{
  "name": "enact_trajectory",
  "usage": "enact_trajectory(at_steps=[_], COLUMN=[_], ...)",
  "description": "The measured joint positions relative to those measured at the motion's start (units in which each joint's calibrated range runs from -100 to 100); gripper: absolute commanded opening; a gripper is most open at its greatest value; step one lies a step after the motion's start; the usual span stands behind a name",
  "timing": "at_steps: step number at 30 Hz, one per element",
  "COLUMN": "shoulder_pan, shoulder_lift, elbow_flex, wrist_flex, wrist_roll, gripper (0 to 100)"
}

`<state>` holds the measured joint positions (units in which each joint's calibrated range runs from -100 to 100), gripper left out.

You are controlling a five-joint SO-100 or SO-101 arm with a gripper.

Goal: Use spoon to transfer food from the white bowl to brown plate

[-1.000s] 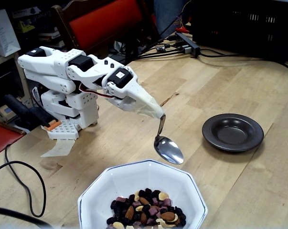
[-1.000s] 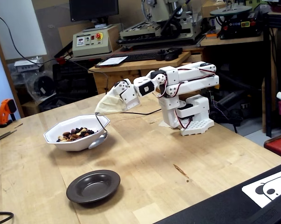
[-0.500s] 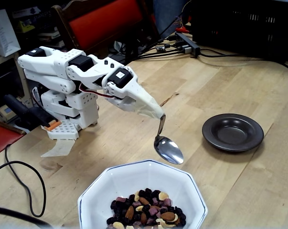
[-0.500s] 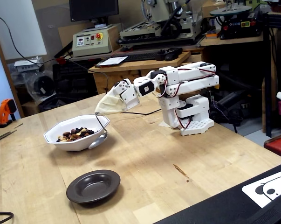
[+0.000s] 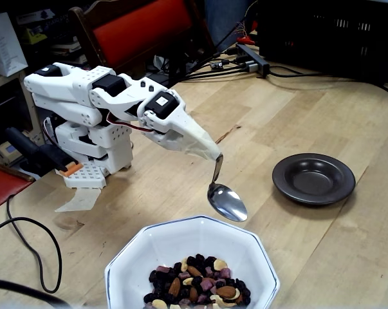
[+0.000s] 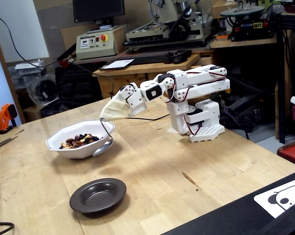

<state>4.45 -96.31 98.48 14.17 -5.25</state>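
Note:
My white gripper [image 5: 210, 152] is shut on the thin handle of the silver spoon [image 5: 227, 202]. The spoon hangs down with its oval bowl empty, just above the far rim of the white bowl [image 5: 136, 254]. In the other fixed view the gripper [image 6: 108, 116] holds the spoon [image 6: 108, 142] at the bowl's right side [image 6: 56, 147]. The food [image 5: 197, 283], almonds, cashews, raisins and purplish pieces, lies in the bowl and also shows in the other view [image 6: 79, 141]. The brown plate [image 5: 313, 178] is empty on the table to the right; in the other view it [image 6: 98, 195] lies in front of the bowl.
The arm's white base [image 5: 94, 151] stands at the table's back left. A black cable [image 5: 33, 248] loops over the left of the table, more cables and a power strip [image 5: 255, 61] lie at the back. An orange tool [image 6: 6, 117] lies at the far left edge.

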Motion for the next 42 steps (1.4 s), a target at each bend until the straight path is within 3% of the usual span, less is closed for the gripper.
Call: enact_trajectory(at_steps=[34,42], shoulder_pan=[0.0,0.0], shoulder_lift=[0.0,2.66], elbow_flex=[-3.03,-12.04], wrist_flex=[0.0,0.0], wrist_roll=[0.0,0.0], gripper=[4,4])
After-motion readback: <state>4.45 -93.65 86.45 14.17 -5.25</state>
